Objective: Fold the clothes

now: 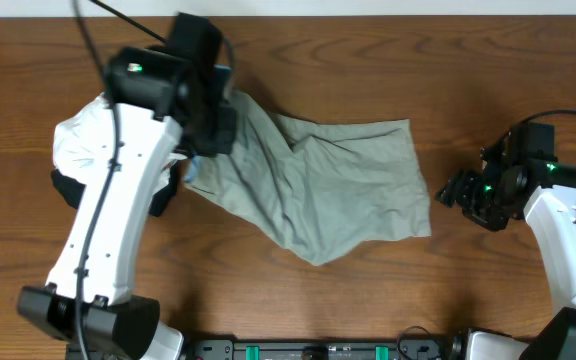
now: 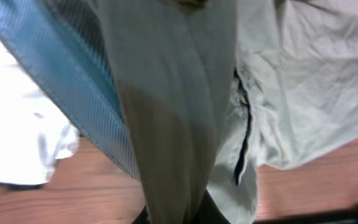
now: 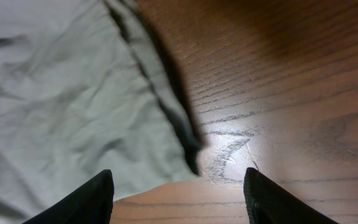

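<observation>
Left tool [image 1: 208, 135] pinched the trousers [image 1: 348, 190] at their 10 o'clock corner; the right wrist view showed right tool [image 3: 179, 174] spread wide.

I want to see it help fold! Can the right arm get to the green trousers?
Probably yes. The right gripper is open over bare table, right beside the edge of the trousers, with nothing between them.

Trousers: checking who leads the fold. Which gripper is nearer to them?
Left. The left gripper is at the trousers' upper-left end, gripping them; the right gripper hangs open beside their right edge.
</observation>
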Available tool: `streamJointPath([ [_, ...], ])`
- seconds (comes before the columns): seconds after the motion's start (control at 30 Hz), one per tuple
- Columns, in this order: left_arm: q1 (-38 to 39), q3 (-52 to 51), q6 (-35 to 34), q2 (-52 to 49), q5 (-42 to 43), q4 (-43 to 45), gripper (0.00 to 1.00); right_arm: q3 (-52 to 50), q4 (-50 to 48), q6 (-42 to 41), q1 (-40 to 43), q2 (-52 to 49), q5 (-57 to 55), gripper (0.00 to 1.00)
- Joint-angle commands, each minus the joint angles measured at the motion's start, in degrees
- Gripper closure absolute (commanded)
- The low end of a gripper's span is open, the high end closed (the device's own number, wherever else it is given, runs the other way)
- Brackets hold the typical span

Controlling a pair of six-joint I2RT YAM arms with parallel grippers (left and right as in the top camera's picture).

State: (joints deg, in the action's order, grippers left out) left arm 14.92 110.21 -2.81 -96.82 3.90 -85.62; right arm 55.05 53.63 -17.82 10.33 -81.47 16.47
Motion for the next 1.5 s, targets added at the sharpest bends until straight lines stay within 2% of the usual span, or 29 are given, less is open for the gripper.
streamJointPath([
  [0.0, -1.53, 3.87, 4.70, 1.46, -3.21, -0.94, 0.94, 1.14, -0.46, -0.98, 0.26, 0.46, -0.39, 0.35],
  [0.23, -1.33, 4.70, 7.58, 1.44, -3.56, -0.31, 0.94, 1.14, -0.48, -0.96, 0.26, 0.46, -0.39, 0.34],
  [0.33, -0.28, 4.74, 6.49, 1.40, -3.32, 0.55, 0.93, 1.14, -0.48, -0.96, 0.26, 0.46, -0.39, 0.34],
  [0.6, 9.27, 4.72, -4.81, -2.01, 0.59, 8.37, 0.93, 1.14, -0.46, -0.96, 0.26, 0.46, -0.39, 0.34],
  [0.87, 18.36, 4.63, -15.19, -13.38, 0.57, 14.82, 0.94, 1.14, 0.48, -0.46, 0.26, 0.46, -0.39, 0.34],
  [1.17, 23.71, 4.61, -20.83, -23.10, 1.09, 21.18, 0.93, 1.14, 0.59, 0.11, 0.26, 0.46, -0.39, 0.35],
  [1.47, 29.31, 4.39, -22.05, -25.03, 1.46, 21.46, 0.92, 1.14, 0.72, 0.11, 0.26, 0.46, -0.42, 0.35],
])
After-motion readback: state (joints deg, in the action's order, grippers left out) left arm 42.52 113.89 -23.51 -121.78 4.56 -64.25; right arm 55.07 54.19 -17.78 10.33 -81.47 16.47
